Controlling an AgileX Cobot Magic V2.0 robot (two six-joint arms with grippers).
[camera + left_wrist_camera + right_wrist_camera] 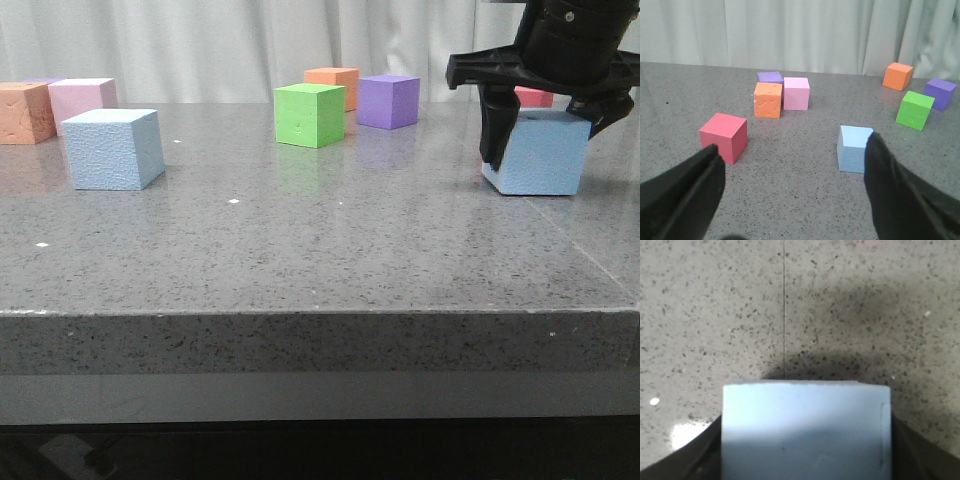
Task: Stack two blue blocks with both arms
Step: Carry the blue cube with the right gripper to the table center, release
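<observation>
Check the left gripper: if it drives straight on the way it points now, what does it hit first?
Probably nothing at once. The open left gripper faces bare table between the red cube and a blue block; farther on, roughly the pink cube, depth unclear.

A grey speckled tabletop (330, 250) in front of a pale curtain (230, 40). A green cube (309, 114) sits toward the back, with an orange cube (334, 84) and a purple cube (388, 100) just behind it. At the far left, a pink cube (82, 98) stands right beside another orange cube (25, 112). A red cube (724, 137) sits apart.
</observation>
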